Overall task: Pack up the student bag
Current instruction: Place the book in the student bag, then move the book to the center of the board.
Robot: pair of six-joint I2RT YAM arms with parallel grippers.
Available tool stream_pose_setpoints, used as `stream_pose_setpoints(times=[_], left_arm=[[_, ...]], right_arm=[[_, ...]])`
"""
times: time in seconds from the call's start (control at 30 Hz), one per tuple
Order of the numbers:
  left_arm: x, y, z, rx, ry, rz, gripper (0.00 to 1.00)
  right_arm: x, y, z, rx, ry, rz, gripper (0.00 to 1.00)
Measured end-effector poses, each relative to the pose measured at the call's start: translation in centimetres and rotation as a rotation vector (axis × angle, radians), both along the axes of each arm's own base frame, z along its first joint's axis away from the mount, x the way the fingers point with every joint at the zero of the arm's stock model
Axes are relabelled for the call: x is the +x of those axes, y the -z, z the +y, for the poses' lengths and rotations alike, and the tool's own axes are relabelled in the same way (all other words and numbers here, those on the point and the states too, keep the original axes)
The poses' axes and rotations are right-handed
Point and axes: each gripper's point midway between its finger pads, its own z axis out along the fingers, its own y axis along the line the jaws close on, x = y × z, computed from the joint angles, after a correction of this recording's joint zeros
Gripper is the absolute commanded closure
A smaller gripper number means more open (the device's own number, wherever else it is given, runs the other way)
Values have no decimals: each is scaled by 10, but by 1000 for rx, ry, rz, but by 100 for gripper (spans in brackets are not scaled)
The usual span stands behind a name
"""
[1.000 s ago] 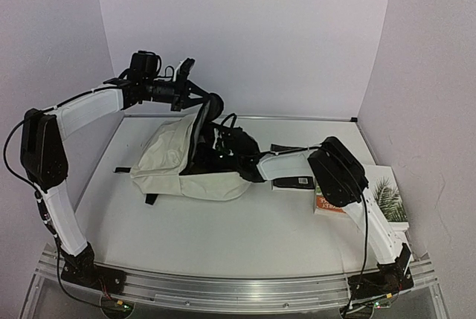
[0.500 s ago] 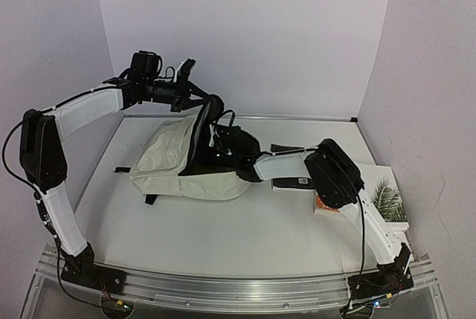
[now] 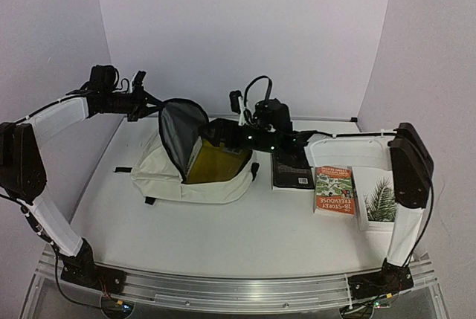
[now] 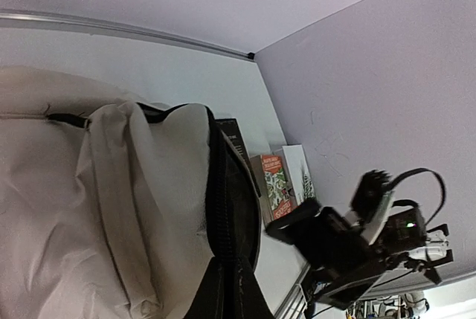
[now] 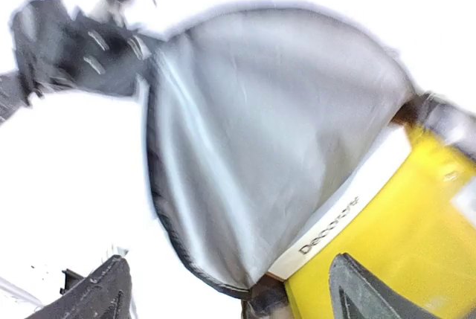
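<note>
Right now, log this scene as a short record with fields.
student bag: lying on the table, flap raised, grey lining showing
left gripper: shut on the flap's edge, holding it up
right gripper: open, at the bag's mouth
in bag: yellow book, fully inside
beside bag: black book, orange book, white palm-leaf book, in a row on its right

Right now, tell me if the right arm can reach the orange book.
Probably yes: the orange book lies uncovered beside that arm, and the right gripper is open and empty.
</note>
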Motion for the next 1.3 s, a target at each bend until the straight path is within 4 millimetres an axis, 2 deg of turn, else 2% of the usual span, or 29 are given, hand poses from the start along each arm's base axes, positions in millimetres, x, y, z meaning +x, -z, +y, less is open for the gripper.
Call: stream_pose_setpoints(times=[0.1, 0.17, 0.27, 0.37, 0.43, 0.47, 0.53, 0.63, 0.87, 0.97, 1.03, 1.3], left_arm=[[1, 14, 14, 27, -26, 33, 100], [2, 20, 21, 54, -39, 33, 100], [2, 31, 30, 107, -57, 33, 100], [5, 43, 38, 158, -77, 35, 100], [5, 54, 40, 177, -79, 55, 100], [5, 60, 41, 182, -80, 68, 100], [7, 72, 42, 194, -80, 97, 100], [5, 87, 44, 216, -72, 138, 100], [-1, 100, 47, 256, -67, 170, 100], [-2, 103, 48, 260, -62, 173, 100], [-3, 104, 48, 262, -60, 174, 100], [-5, 108, 47, 257, -53, 180, 100]], right_arm=[[0, -25, -28, -33, 83, -41, 2], [6, -27, -50, -77, 145, -36, 2], [25, -5, -92, -153, 231, 24, 2], [54, 44, -164, -262, 377, 160, 2], [67, 77, -213, -340, 486, 255, 2], [71, 93, -241, -385, 548, 307, 2], [70, 113, -280, -462, 648, 378, 2], [61, 126, -326, -545, 766, 447, 2], [49, 120, -430, -649, 1088, 490, 2], [42, 121, -457, -727, 1202, 489, 5], [38, 127, -468, -787, 1247, 489, 12], [37, 169, -490, -1022, 1307, 532, 33]])
